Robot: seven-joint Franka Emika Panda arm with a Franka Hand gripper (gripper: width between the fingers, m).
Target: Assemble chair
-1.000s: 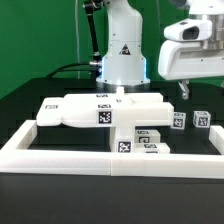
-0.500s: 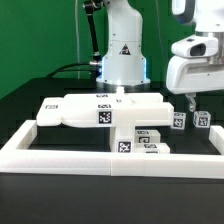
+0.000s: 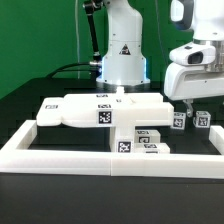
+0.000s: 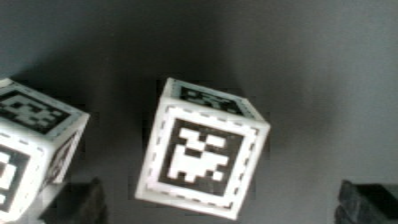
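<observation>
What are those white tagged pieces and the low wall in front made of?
The tagged pieces look like matte white plastic: blocky, even colour, dull surface, no grain. Their tags look printed, probably stickers. The low wall seems similar plastic, though that is less sure.

Clock face laid on the exterior view, centred on the flat slab (image 3: 80, 108), which is held up off the table (image 3: 25, 105).

- 12 o'clock, behind the slab: robot base (image 3: 122, 62).
- 3 o'clock, near the slab's end: inner post (image 3: 178, 121) and outer post (image 3: 202, 119), upright, side by side, not touching. The gripper (image 3: 190, 104) hangs over them.
- 4 o'clock: bracket-like pieces (image 3: 152, 140), lying just beside a tagged block (image 3: 124, 140) that stands under the slab and holds it up.
- 6 o'clock, before everything: border wall (image 3: 60, 152), crossing the full width.
</observation>
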